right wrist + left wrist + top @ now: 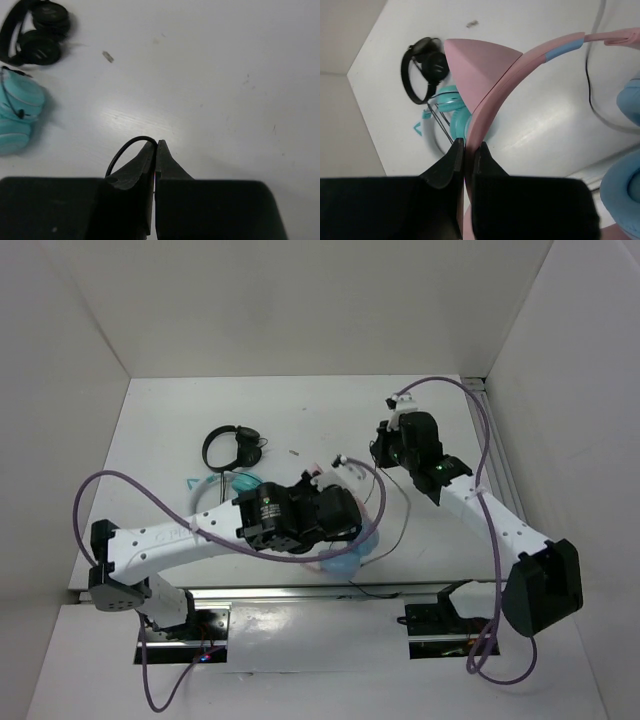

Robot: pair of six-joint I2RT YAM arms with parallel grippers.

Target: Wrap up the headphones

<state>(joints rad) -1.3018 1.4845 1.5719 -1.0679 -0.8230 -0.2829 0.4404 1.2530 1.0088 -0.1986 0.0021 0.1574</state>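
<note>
The headphones point(490, 95) have a pink headband with a pink cat ear point(477, 62) and light blue ear cups point(625, 195). My left gripper point(468, 145) is shut on the headband and holds it above the table near the front edge. In the top view the left gripper point(335, 515) hides most of the headphones, and only the blue ear cups and bits of pink show around it. The thin black cable point(125, 146) loops out of my right gripper point(155, 145), which is shut on it. The right gripper point(383, 452) hangs over the table to the right of the headphones.
Small all-black headphones point(232, 446) lie at the back left of the table. Teal cat-ear headphones point(240, 480) rest just in front of them, beside the left arm. A small scrap point(294, 451) lies mid-table. White walls enclose three sides, and the table's front edge point(300, 590) is close to the held headphones.
</note>
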